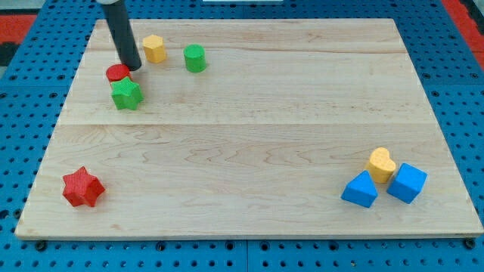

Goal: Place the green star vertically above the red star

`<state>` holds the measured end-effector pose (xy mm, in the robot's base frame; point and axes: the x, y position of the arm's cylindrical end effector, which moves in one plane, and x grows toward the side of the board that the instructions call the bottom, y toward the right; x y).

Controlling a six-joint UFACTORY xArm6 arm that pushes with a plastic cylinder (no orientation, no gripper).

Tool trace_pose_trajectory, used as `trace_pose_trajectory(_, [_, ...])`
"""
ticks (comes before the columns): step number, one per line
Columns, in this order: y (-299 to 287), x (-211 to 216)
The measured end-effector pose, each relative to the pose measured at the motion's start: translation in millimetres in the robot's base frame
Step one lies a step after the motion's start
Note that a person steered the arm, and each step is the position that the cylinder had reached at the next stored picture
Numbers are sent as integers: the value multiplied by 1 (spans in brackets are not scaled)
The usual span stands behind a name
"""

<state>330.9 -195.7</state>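
The green star (127, 94) lies near the view's top left of the wooden board (249, 151). A red round block (118, 73) touches its upper edge. The red star (82, 187) lies at the view's bottom left, well below the green star and a little to its left. My tip (133, 67) stands just right of the red round block and just above the green star, close to both.
A yellow hexagonal block (154, 48) and a green cylinder (195, 58) lie right of my tip near the top edge. At the view's bottom right a yellow heart (381, 164), a blue triangular block (360, 190) and a blue cube (407, 183) cluster together.
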Motion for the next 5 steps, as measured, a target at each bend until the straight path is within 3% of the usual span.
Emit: trace_pose_trajectory(5, [48, 150])
